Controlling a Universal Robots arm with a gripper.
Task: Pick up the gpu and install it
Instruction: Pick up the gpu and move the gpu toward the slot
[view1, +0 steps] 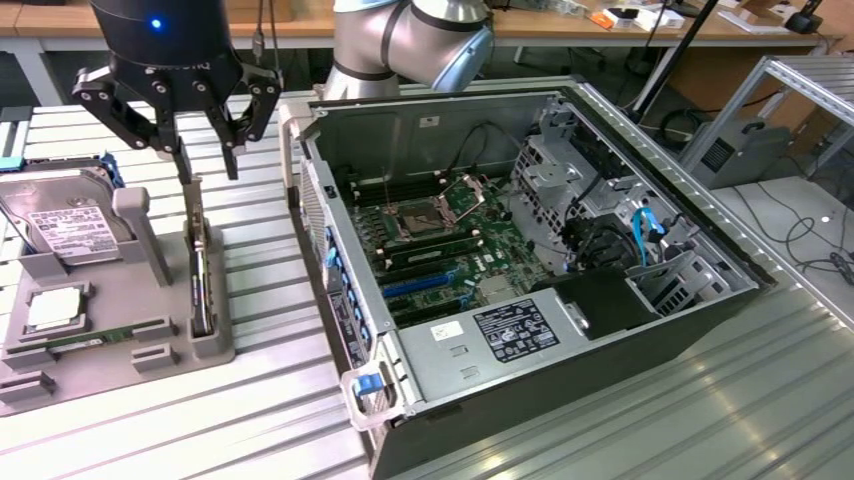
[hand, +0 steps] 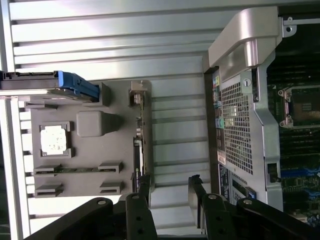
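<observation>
Standing on edge in the tray (view1: 80, 345), the gpu (view1: 200, 285) looks thin, dark, silver-bracketed. I see the gripper (view1: 203, 160) above it, fingers wide.

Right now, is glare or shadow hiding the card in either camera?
In the exterior view, glare lies on the table at the exterior view's right, away from the card, which stands evenly lit in its tray below the open gripper. Wrist view: the table and the computer case's corner shine bright; the card reads as a dark edge.
</observation>
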